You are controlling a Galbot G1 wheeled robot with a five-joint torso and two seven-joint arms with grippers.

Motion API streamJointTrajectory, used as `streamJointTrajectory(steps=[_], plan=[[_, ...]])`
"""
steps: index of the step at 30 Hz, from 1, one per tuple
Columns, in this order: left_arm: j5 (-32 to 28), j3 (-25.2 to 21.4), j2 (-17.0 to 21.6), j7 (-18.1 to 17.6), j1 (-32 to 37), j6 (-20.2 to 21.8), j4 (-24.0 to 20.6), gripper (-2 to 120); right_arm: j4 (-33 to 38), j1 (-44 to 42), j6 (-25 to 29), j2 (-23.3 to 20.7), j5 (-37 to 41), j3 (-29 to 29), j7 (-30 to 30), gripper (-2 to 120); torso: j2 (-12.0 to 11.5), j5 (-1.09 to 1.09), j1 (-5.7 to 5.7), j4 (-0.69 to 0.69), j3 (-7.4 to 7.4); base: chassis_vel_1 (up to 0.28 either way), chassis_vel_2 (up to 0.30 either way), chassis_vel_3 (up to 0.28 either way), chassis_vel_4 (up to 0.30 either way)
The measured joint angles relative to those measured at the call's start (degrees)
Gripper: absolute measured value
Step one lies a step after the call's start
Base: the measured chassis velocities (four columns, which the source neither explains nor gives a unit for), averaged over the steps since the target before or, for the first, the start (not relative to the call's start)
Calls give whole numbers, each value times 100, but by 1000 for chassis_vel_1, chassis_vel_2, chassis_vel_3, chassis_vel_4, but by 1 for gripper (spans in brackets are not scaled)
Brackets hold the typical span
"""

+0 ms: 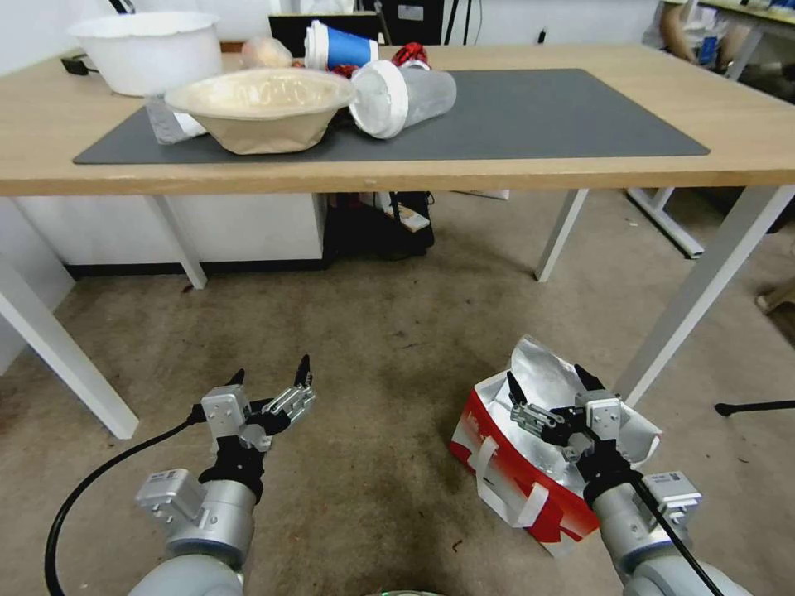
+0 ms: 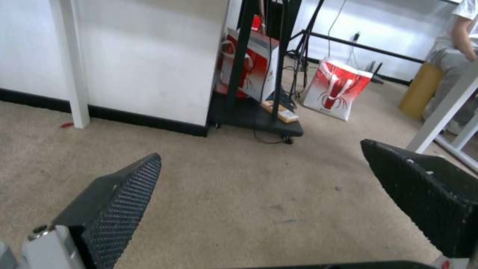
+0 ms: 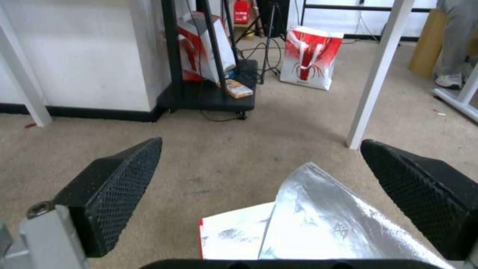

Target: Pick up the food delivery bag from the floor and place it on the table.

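Right, the table (image 1: 513, 174) stands ahead w/ its mat (image 1: 530, 116) free on the right, room for the bag (image 1: 530, 463), which sits on the floor (image 1: 389, 348) by a table leg. Right claw (image 1: 553, 396) hangs over its foil mouth, spread wide, nothing held, prob. lining up. Left claw (image 1: 269, 379) idles open over floor.

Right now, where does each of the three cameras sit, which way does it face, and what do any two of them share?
Head view: high on the robot, facing forward and down at the table, the floor, both arms and the food delivery bag.
Left wrist view: low, facing along the floor; the open left gripper frames it.
Right wrist view: above the bag's foil lining; the open right gripper frames it.
Shared: both wrist views show a red-and-white bag farther back.
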Motion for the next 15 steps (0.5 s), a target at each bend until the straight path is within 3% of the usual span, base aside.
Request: streamJointTrajectory(steps=[10,15], plan=[[10,-20,31,-16,-12,-37,8,100,-25,16,-1,13,-6,-2,-4,100,-46,0,-19,0,0,0,0,0,0],[166,-23,33,179,-13,-329,152,100,-360,290,168,-291,436,162,-122,100,-33,1,-19,0,0,0,0,0,0]])
